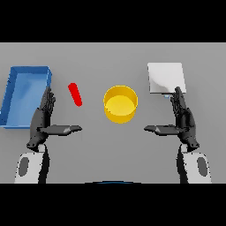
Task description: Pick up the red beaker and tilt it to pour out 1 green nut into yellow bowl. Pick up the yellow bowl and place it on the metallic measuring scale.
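Note:
The red beaker (75,94) shows as a slim red shape on the grey table, left of centre. The yellow bowl (120,103) stands upright in the middle of the table; I see nothing inside it. The metallic measuring scale (165,77) is a pale square plate at the back right. My left hand (44,118) rests open just left of and below the beaker, fingers straight, thumb pointing inward. My right hand (182,119) is open too, right of the bowl, its fingertips over the scale's near edge. No green nut is visible.
A blue tray (13,95) with raised walls lies at the far left, beside my left hand.

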Controlling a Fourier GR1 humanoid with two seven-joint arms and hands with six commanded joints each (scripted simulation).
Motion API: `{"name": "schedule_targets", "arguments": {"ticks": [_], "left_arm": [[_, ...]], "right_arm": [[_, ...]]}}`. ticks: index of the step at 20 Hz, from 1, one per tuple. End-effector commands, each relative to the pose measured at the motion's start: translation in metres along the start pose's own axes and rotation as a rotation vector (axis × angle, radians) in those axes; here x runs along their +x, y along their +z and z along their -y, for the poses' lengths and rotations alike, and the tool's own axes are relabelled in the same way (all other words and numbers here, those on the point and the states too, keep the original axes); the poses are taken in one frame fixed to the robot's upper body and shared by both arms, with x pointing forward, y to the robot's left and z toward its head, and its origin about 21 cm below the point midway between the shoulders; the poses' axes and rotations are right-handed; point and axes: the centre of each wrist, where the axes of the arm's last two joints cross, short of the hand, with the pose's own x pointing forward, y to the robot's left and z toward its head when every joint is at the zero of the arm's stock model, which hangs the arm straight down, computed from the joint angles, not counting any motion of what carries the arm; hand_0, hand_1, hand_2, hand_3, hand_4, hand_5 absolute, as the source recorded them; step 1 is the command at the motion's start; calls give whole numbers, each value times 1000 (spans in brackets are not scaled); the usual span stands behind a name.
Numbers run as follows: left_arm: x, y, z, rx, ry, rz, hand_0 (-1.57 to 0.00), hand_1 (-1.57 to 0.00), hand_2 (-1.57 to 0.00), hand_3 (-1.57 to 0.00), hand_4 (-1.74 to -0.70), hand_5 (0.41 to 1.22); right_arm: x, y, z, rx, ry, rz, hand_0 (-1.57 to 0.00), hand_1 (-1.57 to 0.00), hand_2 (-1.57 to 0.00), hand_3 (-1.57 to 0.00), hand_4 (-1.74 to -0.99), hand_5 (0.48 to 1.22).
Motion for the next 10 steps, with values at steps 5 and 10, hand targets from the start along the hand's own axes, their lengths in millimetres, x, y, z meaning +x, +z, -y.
{"name": "schedule_targets", "arguments": {"ticks": [5, 10], "left_arm": [[0, 2, 5, -3, 2, 1, 1, 1, 1, 1, -1204, 652], [17, 22, 11, -69, -160, 34, 1, 1, 1, 1, -1218, 654]], "right_arm": [[0, -3, -2, 0, 0, -1, 1, 1, 1, 1, -1245, 681], [10, 20, -4, 40, 304, 136, 1, 1, 1, 1, -1235, 679]]}}
